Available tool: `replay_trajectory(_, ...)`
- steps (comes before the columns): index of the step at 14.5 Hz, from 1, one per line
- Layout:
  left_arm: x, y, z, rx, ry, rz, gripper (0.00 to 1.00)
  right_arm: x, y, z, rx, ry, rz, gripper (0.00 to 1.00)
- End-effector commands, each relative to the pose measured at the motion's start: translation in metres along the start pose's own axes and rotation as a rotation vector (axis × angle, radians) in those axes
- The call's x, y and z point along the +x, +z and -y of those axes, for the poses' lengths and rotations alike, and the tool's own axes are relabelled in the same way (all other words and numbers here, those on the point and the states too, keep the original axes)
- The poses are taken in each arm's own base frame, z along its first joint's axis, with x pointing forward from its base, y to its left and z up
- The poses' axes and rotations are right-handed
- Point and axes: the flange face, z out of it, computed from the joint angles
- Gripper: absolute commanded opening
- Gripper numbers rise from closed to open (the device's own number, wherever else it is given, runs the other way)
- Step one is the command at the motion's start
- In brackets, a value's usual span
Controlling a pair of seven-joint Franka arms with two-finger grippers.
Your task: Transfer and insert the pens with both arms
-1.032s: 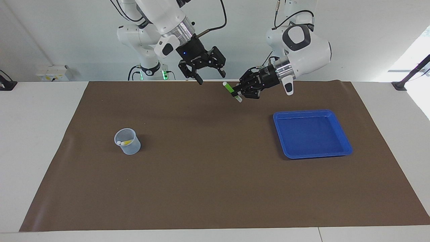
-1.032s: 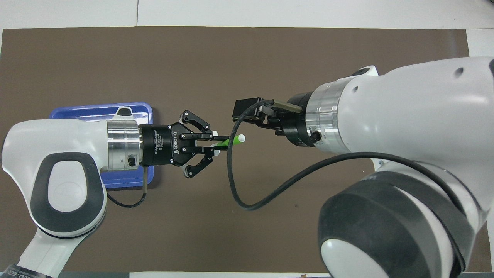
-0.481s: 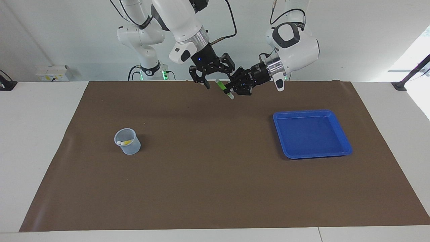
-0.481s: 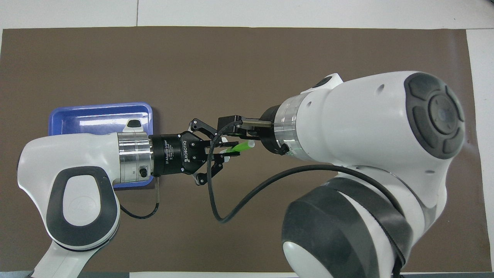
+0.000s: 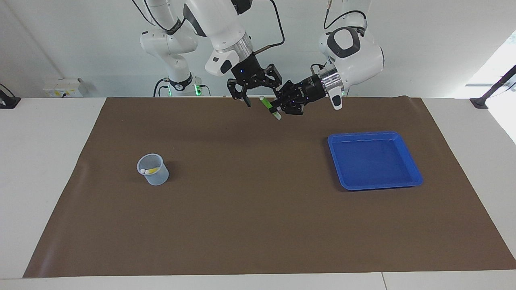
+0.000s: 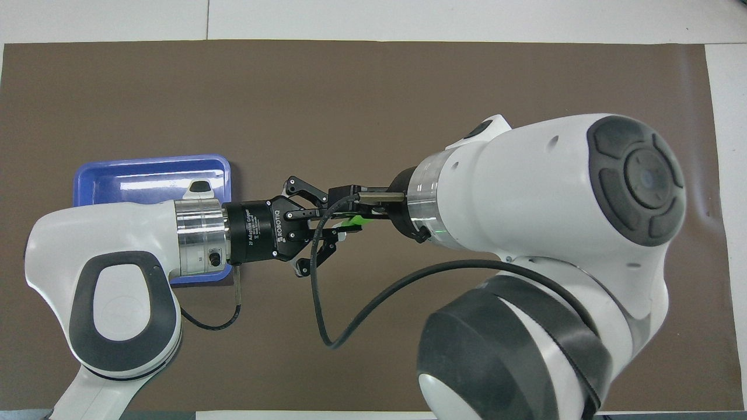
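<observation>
My left gripper (image 5: 277,108) is shut on a green pen (image 5: 267,105) and holds it slanted in the air over the brown mat, pale cap end up. The same green pen (image 6: 352,220) shows as a short strip in the overhead view between the two wrists. My right gripper (image 5: 260,96) is open, with its fingers on either side of the pen's upper end; I cannot tell whether they touch it. A clear cup (image 5: 153,169) toward the right arm's end holds a yellow pen (image 5: 150,171). The right arm hides that cup in the overhead view.
An empty blue tray (image 5: 365,135) lies on the brown mat (image 5: 250,209) toward the left arm's end, and the left arm partly covers the tray (image 6: 146,169) from above. The right arm's own white base (image 5: 173,52), with green lights by it, stands at the robots' edge of the table.
Both grippers came together over the mat's middle. The left one carried the green pen toward the right arm's end, and the open right gripper swung in around the pen's upper end.
</observation>
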Motion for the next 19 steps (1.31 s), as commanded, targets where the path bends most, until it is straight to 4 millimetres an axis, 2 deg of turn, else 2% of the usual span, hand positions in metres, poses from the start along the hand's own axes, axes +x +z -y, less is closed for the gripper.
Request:
replay_trajectory(1,0.001,-0.005,0.009,-0.032,-0.023,0.009,0.0,-0.005,0.001,0.002,-0.019,-0.029,0.004,0.94)
replay_trajectory(2,0.001,-0.005,0.009,-0.032,-0.023,0.009,0.0,-0.005,0.0,0.003,-0.018,-0.031,0.003,0.7)
replay_trajectory(3,0.0,-0.005,0.01,-0.031,-0.022,0.009,0.0,-0.006,0.0,0.003,-0.019,-0.03,0.005,0.16)
replay_trajectory(4,0.001,-0.005,0.009,-0.033,-0.024,0.01,0.0,-0.005,0.0,0.002,-0.019,-0.03,0.004,0.0)
replay_trajectory(15,0.001,-0.007,0.007,-0.058,-0.037,0.019,0.0,0.001,-0.004,0.003,-0.014,-0.038,-0.042,0.0)
replay_trajectory(16,0.001,-0.007,0.006,-0.06,-0.037,0.02,0.99,0.003,-0.004,0.001,-0.019,-0.038,-0.044,0.0)
replay_trajectory(19,0.001,-0.008,0.006,-0.065,-0.046,0.02,1.0,0.011,-0.004,-0.012,-0.043,-0.065,-0.053,0.0)
